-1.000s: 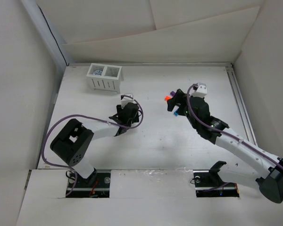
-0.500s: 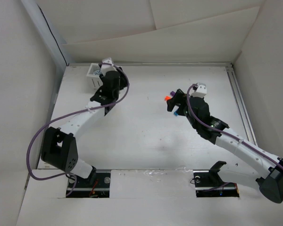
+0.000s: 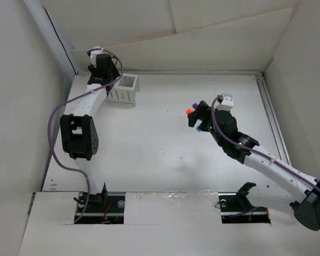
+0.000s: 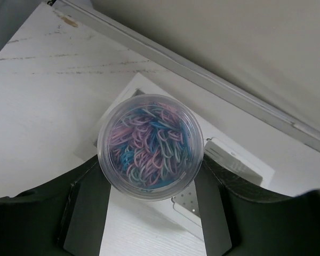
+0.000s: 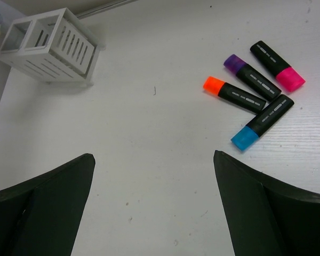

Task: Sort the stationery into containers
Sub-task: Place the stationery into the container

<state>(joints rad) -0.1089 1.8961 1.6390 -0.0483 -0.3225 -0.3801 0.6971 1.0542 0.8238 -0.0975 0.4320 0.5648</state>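
My left gripper (image 4: 149,173) is shut on a clear round tub of pink and blue paper clips (image 4: 149,144). It holds the tub above the white slotted organiser (image 4: 232,160). In the top view this gripper (image 3: 100,68) is at the far left corner, over the left end of the organiser (image 3: 126,88). My right gripper (image 5: 154,160) is open and empty above bare table. Highlighters lie to its right: orange (image 5: 232,93), purple (image 5: 253,77), pink (image 5: 277,65) and blue (image 5: 261,122). In the top view the right gripper (image 3: 197,114) hides most of them. The blue-and-white roll is hidden.
The organiser also shows in the right wrist view (image 5: 48,45), upright at the far left. White walls enclose the table, with a metal rail (image 4: 202,69) along the back edge just behind the organiser.
My left arm has swung from the middle of the table to the far left corner, over the organiser. The right arm has not moved.
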